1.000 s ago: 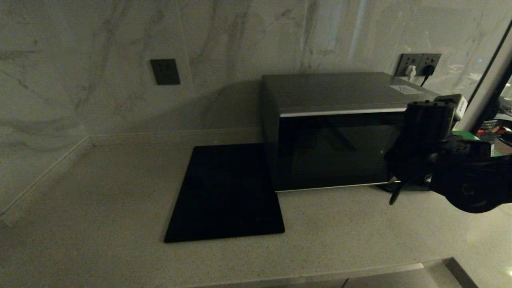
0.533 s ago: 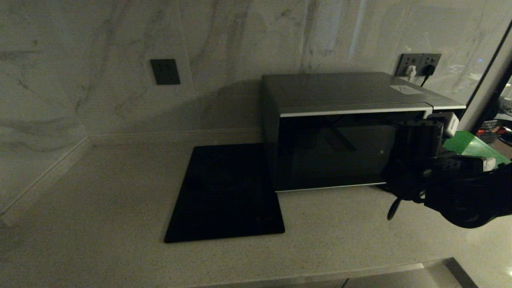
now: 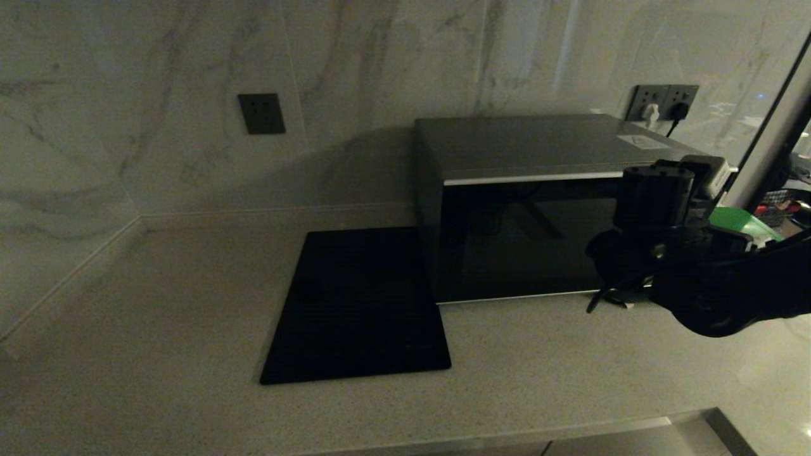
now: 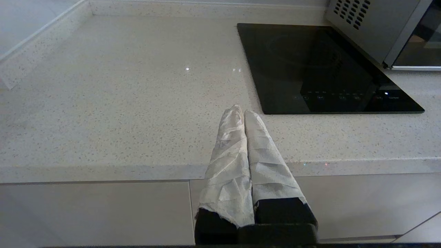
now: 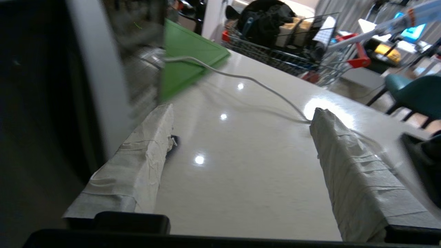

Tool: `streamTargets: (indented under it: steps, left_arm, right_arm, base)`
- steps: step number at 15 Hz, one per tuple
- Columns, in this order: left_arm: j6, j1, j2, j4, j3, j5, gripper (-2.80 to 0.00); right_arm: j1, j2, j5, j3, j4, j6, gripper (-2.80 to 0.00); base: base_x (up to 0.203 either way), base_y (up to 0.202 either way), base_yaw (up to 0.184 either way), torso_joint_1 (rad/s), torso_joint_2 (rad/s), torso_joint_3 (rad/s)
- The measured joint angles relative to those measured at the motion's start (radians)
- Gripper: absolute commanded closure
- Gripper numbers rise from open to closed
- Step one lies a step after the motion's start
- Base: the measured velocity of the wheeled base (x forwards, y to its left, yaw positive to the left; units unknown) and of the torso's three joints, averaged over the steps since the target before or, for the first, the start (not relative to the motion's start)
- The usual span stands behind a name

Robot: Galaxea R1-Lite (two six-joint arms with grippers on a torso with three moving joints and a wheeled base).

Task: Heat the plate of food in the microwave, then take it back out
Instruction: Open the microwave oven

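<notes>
Speckled pale stone counter (image 3: 158, 304), marble wall | boxy silver-grey microwave (image 3: 538, 209) at back right, dark glass door closed, beside flat black cooktop (image 3: 361, 304) | plate unseen | right gripper (image 5: 241, 165) spread wide, empty, at door's right edge | left gripper (image 4: 244, 137) pressed together, parked | door looks rigid, slick: hook its edge.

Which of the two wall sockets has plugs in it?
The socket plate behind the microwave, at the right: a white plug and a black plug sit in it. The dark socket further left, above the bare counter, has nothing plugged in.
</notes>
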Motion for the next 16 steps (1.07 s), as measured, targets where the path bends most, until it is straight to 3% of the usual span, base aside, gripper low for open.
streamTargets:
  steps: [4,16]
  left_arm:
    - [0.000,0.000,0.000,0.000,0.000,0.001,0.00]
    - [0.000,0.000,0.000,0.000,0.000,0.001,0.00]
  right_arm:
    - [-0.001,0.075,0.000,-0.046,-0.053,0.036,-2.80]
    - [-0.040,0.197,0.000,-0.161,-0.058,0.010,-2.80]
  base:
    - [0.000,0.000,0.000,0.000,0.00,0.000]
    - [0.000,0.000,0.000,0.000,0.00,0.000]
